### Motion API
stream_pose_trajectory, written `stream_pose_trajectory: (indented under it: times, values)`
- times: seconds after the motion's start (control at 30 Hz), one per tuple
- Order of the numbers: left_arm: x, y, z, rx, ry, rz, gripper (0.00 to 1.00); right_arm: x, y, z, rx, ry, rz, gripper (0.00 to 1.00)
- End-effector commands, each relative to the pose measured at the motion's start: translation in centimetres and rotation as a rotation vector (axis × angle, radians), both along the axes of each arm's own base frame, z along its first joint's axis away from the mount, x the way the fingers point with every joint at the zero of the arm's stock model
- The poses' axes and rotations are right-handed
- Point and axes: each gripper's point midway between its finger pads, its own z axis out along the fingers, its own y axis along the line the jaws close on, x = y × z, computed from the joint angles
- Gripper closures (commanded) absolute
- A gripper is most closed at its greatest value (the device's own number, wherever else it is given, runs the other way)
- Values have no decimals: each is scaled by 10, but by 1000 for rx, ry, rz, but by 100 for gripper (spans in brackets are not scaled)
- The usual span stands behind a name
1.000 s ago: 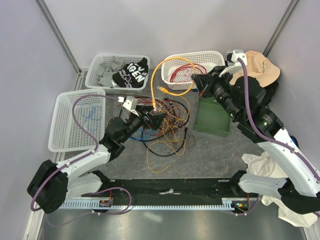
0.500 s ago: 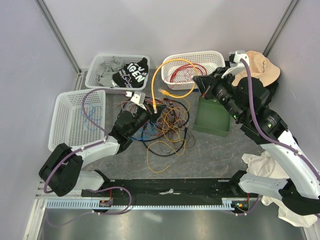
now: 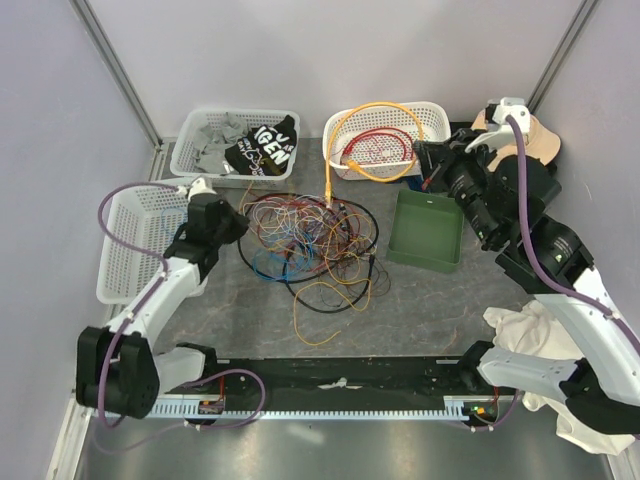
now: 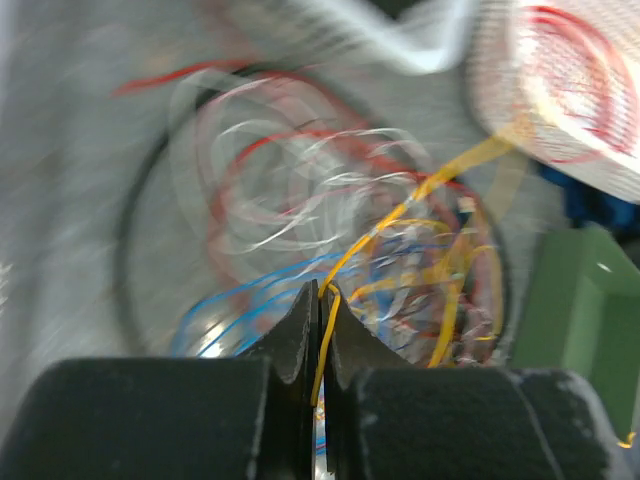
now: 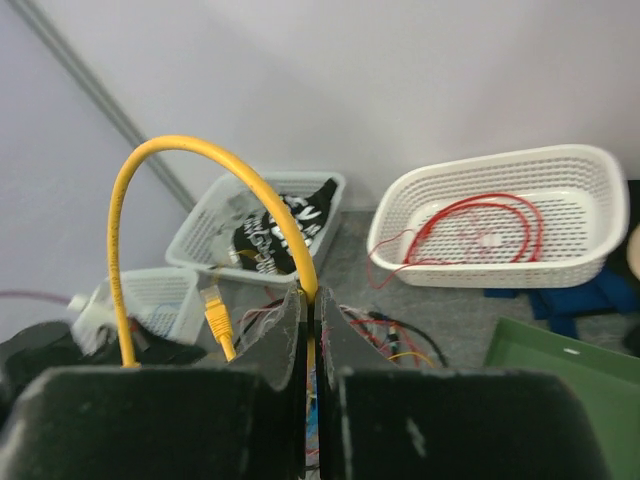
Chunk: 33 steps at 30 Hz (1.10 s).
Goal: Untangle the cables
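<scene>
The left fingers [image 4: 293, 345], two matte black wedges, are pressed together on a thin yellow-orange wire [image 4: 322, 345]. It runs up between them and out into the knotted heap of thin wires [image 4: 330, 200]. The left wrist view blurs this heap into rings of red, white, blue and black. From above, the heap lies about mid-tabletop as a loose round nest, with black loops at its rim and a few orange strands trailing toward the near edge. The left arm reaches it from the left. The right fingers [image 5: 285, 345], the same black wedges, are clamped on a thick yellow cable [image 5: 180, 143] with a smooth jacket. The cable arches out of them in a stiff hoop, and a moulded yellow plug [image 5: 215, 315] hangs inside the arch. Seen from above, that hoop passes over a white plastic lattice basket [image 5: 450, 265] at the back of the tabletop, and a flat coil of thin red wire [image 5: 478, 228] rests on the basket's floor. Just in front of this basket sits a shallow rectangular green plastic tray [image 3: 430, 235]. To the left, a second white lattice basket [image 3: 185, 155] holds crumpled grey and black printed cloth. All of it stands on the grey mottled tabletop [image 3: 430, 310].
</scene>
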Motion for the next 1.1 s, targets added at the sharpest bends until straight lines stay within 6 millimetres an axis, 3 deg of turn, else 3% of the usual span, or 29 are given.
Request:
stream_pose_trajectory:
  times: [0.0, 0.1, 0.2, 0.23, 0.27, 0.3, 0.33, 0.37, 0.4, 0.43, 0.47, 0.5, 0.53, 0.63, 0.77, 1.07]
  values:
    - [-27, 2, 14, -106, 38, 23, 98, -7, -44, 17, -14, -46, -162, 100]
    - [-33, -13, 23, -143, 47, -59, 98, -3, -55, 6, -39, -23, -231, 100]
    - [-44, -23, 27, -197, 55, -108, 98, 3, -66, -20, -67, 28, -324, 100]
    - [-48, -26, 28, -215, 55, -116, 98, 7, -66, -41, -100, 62, -348, 100]
    - [-55, -30, 34, -239, 42, -143, 98, 10, -74, -52, -114, 80, -402, 100]
    - [-62, -32, 27, -264, 62, -147, 98, 11, -75, -62, -103, 96, -425, 100]
    - [-68, -35, 25, -285, 69, -159, 98, 17, -77, -87, -136, 135, -453, 100]
    - [-75, -38, 30, -304, 51, -177, 98, 20, -80, -100, -130, 157, -470, 100]
    - [-82, -40, 20, -317, 70, -174, 98, 24, -78, -113, -121, 182, -457, 100]
    - [-86, -41, 19, -325, 63, -176, 98, 32, -88, -139, -88, 234, -498, 100]
    - [-89, -40, 19, -328, 48, -171, 98, 36, -91, -152, -68, 262, -498, 100]
    - [-95, -40, 18, -328, 33, -177, 98, 41, -87, -164, -33, 291, -453, 100]
    - [-97, -39, 20, -329, 21, -174, 98, 48, -105, -190, 5, 342, -512, 100]
    - [-102, -37, 24, -315, -11, -182, 98, 56, -127, -225, 57, 408, -563, 100]
    - [-105, -36, 24, -315, -20, -188, 98, 61, -140, -246, 114, 436, -615, 100]
    - [-107, -38, 15, -325, -4, -193, 98, 68, -155, -292, 53, 524, -694, 100]
